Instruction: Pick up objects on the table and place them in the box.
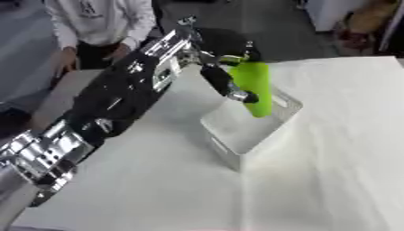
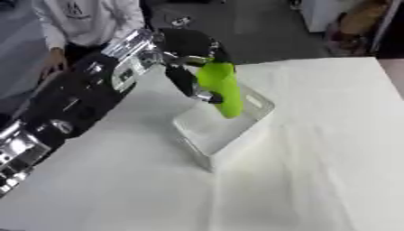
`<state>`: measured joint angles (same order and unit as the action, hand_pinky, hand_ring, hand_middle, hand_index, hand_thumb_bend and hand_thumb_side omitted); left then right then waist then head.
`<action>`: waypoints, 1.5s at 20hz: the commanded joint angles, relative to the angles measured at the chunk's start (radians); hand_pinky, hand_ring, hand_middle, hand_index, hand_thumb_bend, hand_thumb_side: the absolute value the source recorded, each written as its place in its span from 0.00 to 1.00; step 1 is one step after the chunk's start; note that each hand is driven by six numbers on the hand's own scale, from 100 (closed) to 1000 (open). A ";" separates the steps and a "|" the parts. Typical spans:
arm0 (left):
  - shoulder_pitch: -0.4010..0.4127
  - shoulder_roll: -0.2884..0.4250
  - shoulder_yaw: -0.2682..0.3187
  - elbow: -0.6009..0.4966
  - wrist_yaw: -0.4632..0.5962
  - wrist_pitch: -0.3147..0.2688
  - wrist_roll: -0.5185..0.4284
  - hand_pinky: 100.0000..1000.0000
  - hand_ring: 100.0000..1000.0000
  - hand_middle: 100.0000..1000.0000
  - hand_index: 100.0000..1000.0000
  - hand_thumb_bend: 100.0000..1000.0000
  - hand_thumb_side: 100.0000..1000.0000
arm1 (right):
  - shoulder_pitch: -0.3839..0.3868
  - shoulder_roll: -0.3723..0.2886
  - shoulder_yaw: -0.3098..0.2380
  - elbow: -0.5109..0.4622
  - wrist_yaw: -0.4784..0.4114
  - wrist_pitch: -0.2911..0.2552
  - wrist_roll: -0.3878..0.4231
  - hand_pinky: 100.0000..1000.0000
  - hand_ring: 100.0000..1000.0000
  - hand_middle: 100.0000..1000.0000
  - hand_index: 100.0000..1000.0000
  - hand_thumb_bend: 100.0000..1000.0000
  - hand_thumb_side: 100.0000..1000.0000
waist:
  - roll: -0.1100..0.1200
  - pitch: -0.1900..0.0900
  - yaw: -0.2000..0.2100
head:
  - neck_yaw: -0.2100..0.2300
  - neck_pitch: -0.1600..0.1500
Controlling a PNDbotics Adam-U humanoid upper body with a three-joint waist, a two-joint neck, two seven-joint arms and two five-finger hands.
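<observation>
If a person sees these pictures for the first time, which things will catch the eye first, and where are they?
The eye goes first to the bright green object, near the middle of the view, held by the left hand with its fingers curled round it. It hangs over the open white box standing on the white table. The big black and silver left arm crosses the left side.
</observation>
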<state>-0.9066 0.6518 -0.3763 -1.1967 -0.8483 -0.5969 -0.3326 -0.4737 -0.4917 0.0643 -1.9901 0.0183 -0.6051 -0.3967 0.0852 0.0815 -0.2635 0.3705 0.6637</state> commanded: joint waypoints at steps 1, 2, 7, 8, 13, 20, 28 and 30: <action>-0.029 0.011 0.010 0.007 -0.051 -0.013 0.008 0.87 1.00 1.00 0.91 0.25 1.00 | -0.023 -0.009 -0.012 -0.010 -0.008 0.000 0.004 0.05 0.23 0.24 0.34 0.11 0.36 | -0.003 -0.012 -0.002 | 0.010 -0.006; -0.030 0.010 0.011 0.011 -0.063 -0.013 0.012 0.90 1.00 1.00 0.92 0.28 1.00 | -0.023 -0.009 -0.012 -0.010 -0.009 0.000 0.004 0.05 0.23 0.24 0.34 0.11 0.36 | -0.003 -0.012 -0.002 | 0.010 -0.006; -0.035 0.007 0.015 0.025 -0.098 -0.018 0.023 1.00 1.00 1.00 1.00 0.46 1.00 | -0.023 -0.010 -0.013 -0.010 -0.010 0.001 0.006 0.05 0.23 0.24 0.34 0.10 0.36 | -0.002 -0.012 -0.003 | 0.009 -0.005; -0.035 0.007 0.015 0.027 -0.099 -0.019 0.026 1.00 1.00 1.00 1.00 0.48 1.00 | -0.023 -0.010 -0.013 -0.010 -0.010 0.001 0.006 0.05 0.23 0.24 0.34 0.11 0.36 | -0.002 -0.012 -0.003 | 0.009 -0.005; -0.037 0.009 0.018 0.032 -0.091 -0.022 0.044 1.00 1.00 1.00 1.00 0.46 1.00 | -0.022 -0.011 -0.013 -0.010 -0.010 0.002 0.008 0.05 0.23 0.24 0.34 0.11 0.36 | -0.002 -0.013 -0.002 | 0.008 -0.004; -0.039 0.010 0.021 0.041 -0.075 -0.019 0.041 1.00 1.00 1.00 1.00 0.64 1.00 | -0.021 -0.012 -0.013 -0.010 -0.010 0.001 0.009 0.05 0.23 0.24 0.34 0.11 0.36 | -0.003 -0.013 -0.001 | 0.008 -0.002; -0.040 -0.001 0.044 0.075 0.125 0.029 0.037 1.00 1.00 1.00 1.00 0.24 1.00 | -0.021 -0.012 -0.015 -0.010 -0.009 0.002 0.007 0.05 0.23 0.24 0.34 0.11 0.36 | -0.003 -0.013 0.000 | 0.007 -0.001; -0.036 0.002 0.046 0.066 0.143 0.034 0.031 1.00 1.00 1.00 1.00 0.23 1.00 | -0.020 -0.012 -0.015 -0.010 -0.009 0.002 0.007 0.05 0.23 0.24 0.34 0.11 0.36 | -0.003 -0.013 0.001 | 0.006 -0.002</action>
<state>-0.9173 0.6309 -0.3490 -1.1172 -0.7261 -0.5678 -0.2987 -0.4741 -0.4917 0.0586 -1.9901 0.0121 -0.6023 -0.3905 0.0864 0.0814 -0.2638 0.3704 0.6646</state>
